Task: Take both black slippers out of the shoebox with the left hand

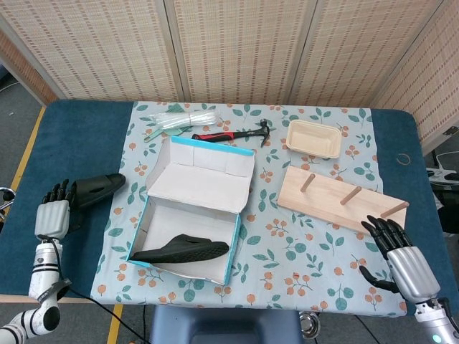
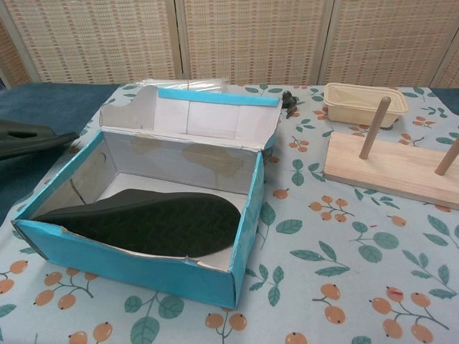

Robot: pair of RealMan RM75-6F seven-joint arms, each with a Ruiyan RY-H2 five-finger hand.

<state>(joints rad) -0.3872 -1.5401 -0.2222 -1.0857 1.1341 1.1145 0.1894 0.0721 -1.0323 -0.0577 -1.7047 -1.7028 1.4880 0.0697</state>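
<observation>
From the head view, the left hand sits at the near left of the table, fingers pointing up and spread, with one black slipper lying on the blue cloth just beside it toward the shoebox; the slipper's heel end reaches right up to the fingertips, and whether they touch it cannot be told, though the hand does not appear to clasp anything. The second slipper lies inside the shoebox along its near wall, well apart from the left hand. The box lid stands open toward the back. The right hand hovers at the near right edge of the table, fingers apart and holding nothing, near the corner of the wooden peg board. Behind the box lie a hammer, a bundle of clear plastic and a beige tray. In the chest view, the slipper in the box fills the box floor, sole side up, while the outside slipper lies at the left edge on the blue cloth, beside the blue wall of the shoebox; neither hand appears here.
</observation>
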